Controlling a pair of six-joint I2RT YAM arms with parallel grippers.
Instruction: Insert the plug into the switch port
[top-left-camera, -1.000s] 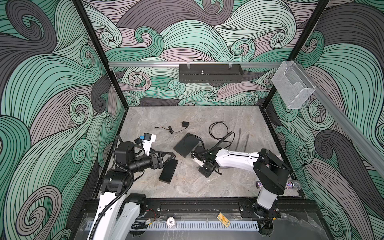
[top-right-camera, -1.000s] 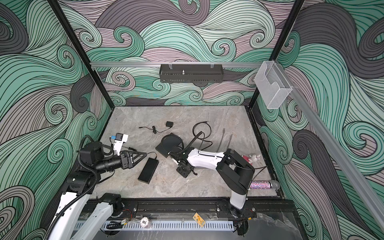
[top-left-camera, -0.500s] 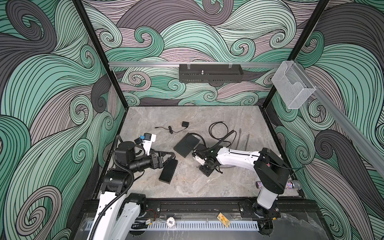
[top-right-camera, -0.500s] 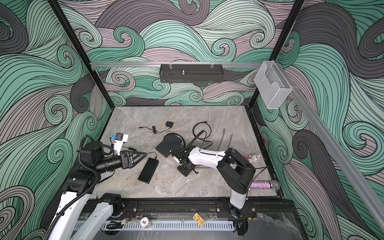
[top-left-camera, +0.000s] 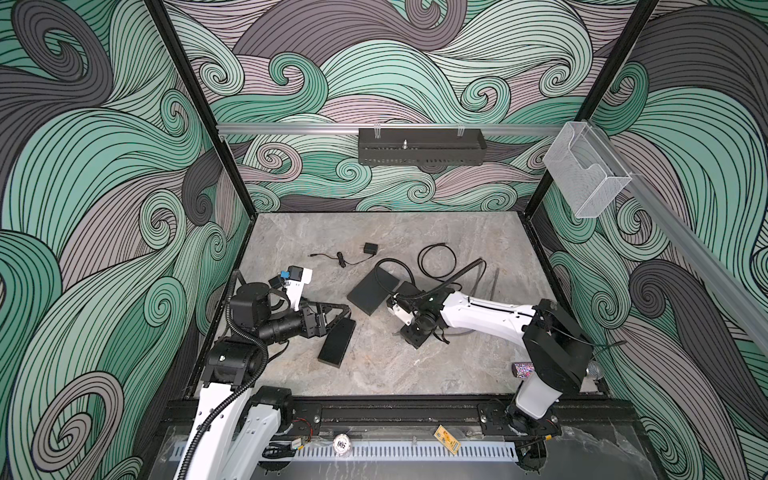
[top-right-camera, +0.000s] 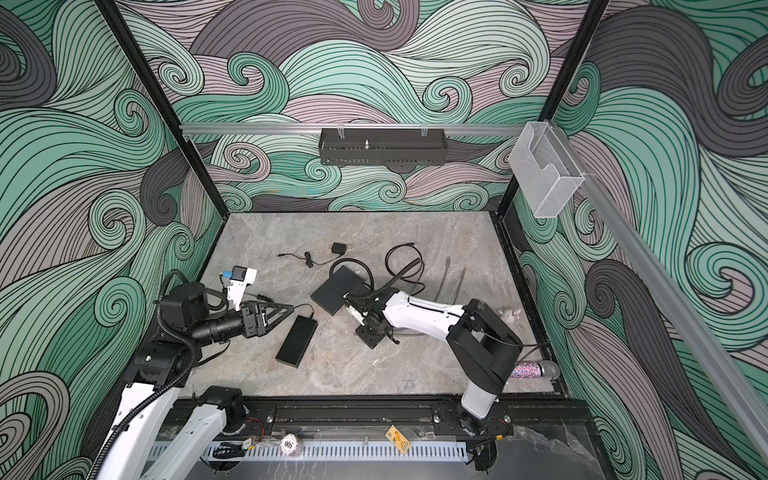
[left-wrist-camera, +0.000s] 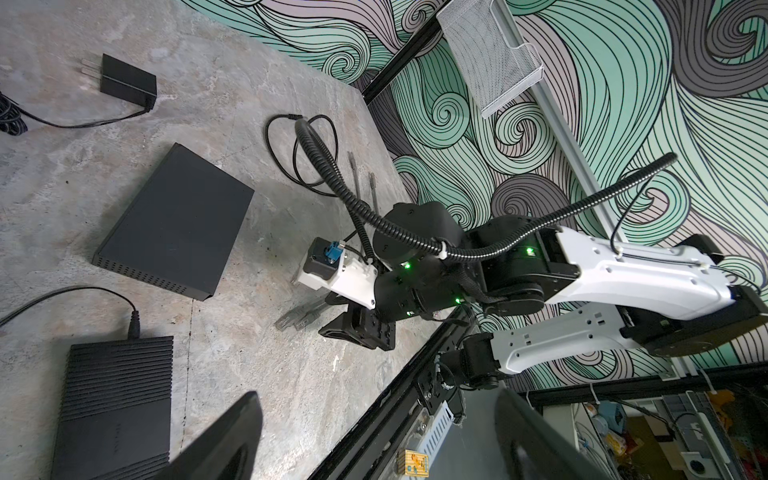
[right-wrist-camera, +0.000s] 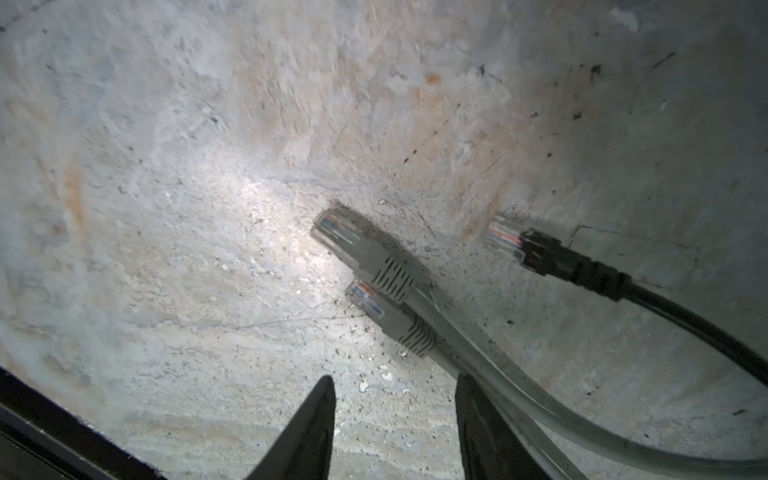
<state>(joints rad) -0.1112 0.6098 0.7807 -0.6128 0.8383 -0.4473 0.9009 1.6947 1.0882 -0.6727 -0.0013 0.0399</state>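
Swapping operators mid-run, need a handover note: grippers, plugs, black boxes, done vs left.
Left gripper: open, empty, beside the ribbed black box with a thin black lead in its end.
Right gripper: open, empty, low over the grey stone table, just short of two grey network plugs; a black network plug lies alongside.
Smooth flat black box: between the arms.
Done: no plug grasped.
Left: grasp a plug, seat it; ports not visible, so which box is the switch is unclear.

Grey plugs (left-wrist-camera: 297, 318) near flat black box (left-wrist-camera: 174, 220)
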